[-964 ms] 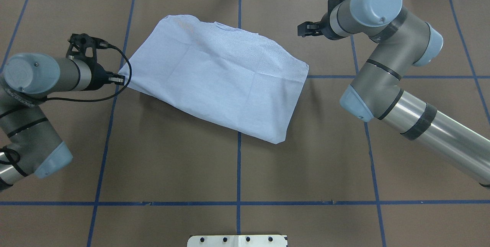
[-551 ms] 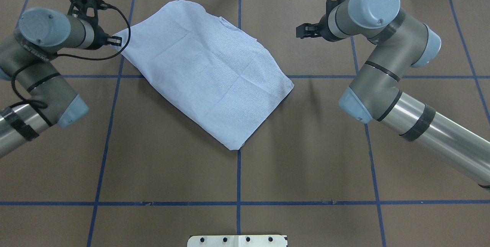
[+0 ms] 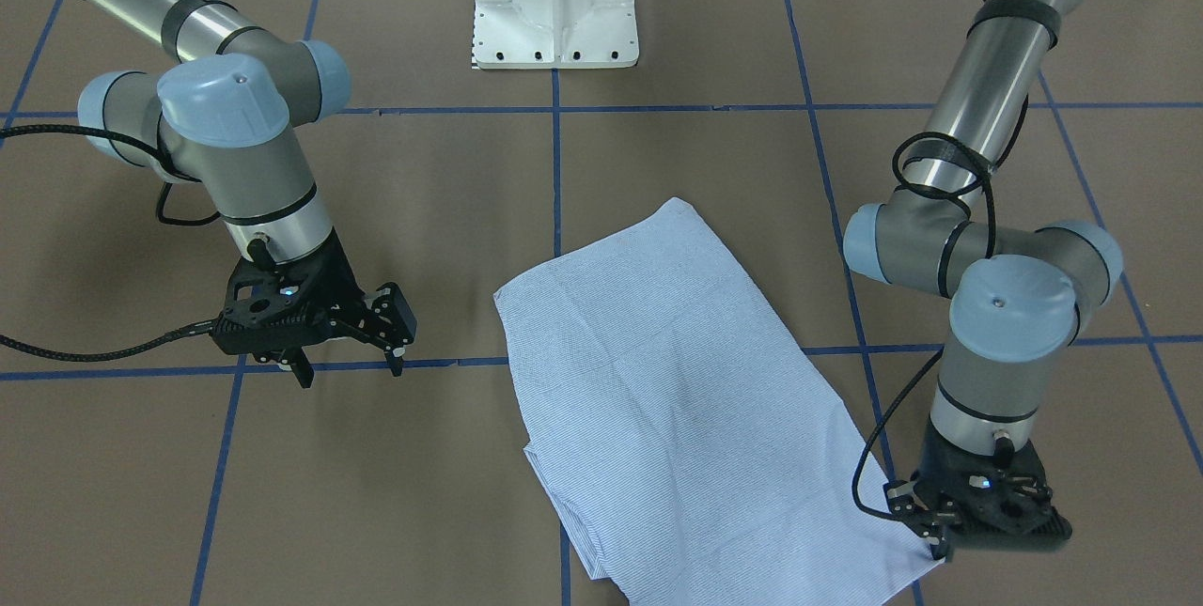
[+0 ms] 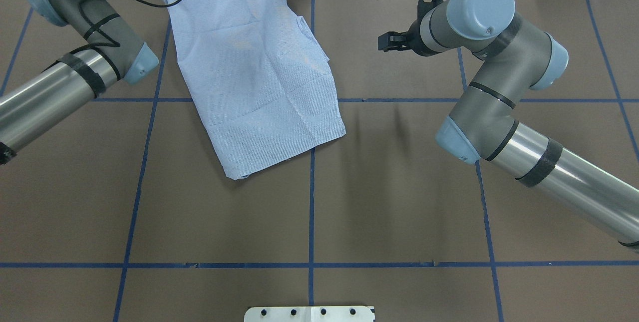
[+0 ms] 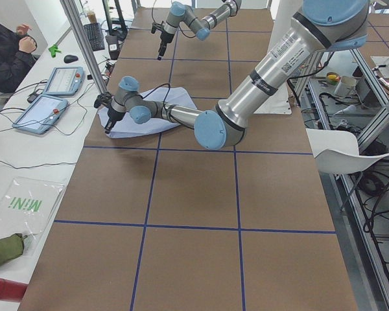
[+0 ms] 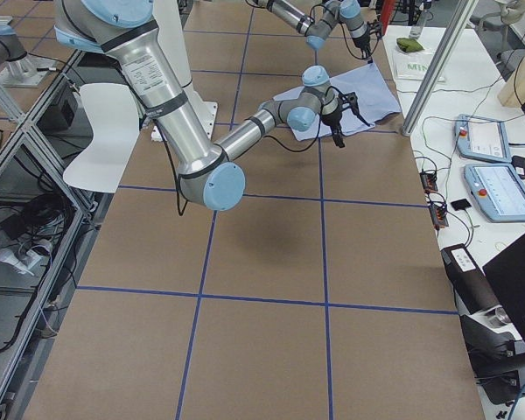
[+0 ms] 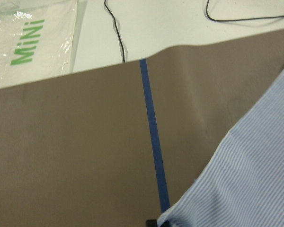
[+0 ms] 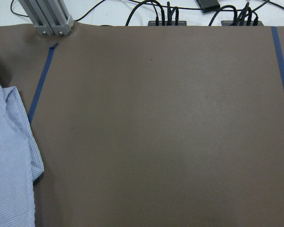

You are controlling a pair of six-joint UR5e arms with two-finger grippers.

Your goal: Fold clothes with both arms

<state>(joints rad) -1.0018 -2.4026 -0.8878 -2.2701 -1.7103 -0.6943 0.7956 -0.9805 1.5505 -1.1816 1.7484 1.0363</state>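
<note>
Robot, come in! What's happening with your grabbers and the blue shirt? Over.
Left gripper shut on shirt corner. Right gripper open, apart from shirt. Shirt folded, lying on table. Nothing in between.

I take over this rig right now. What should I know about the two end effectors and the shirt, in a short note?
Left end effector: shut on a corner of the light blue, finely striped shirt, at the far edge of the brown table.
Right end effector: open, empty, above the table, apart from the shirt.
Done: shirt folded to a rough rectangle, lying flat, askew.
Left: release the corner; probably straighten it or fold once more.
</note>
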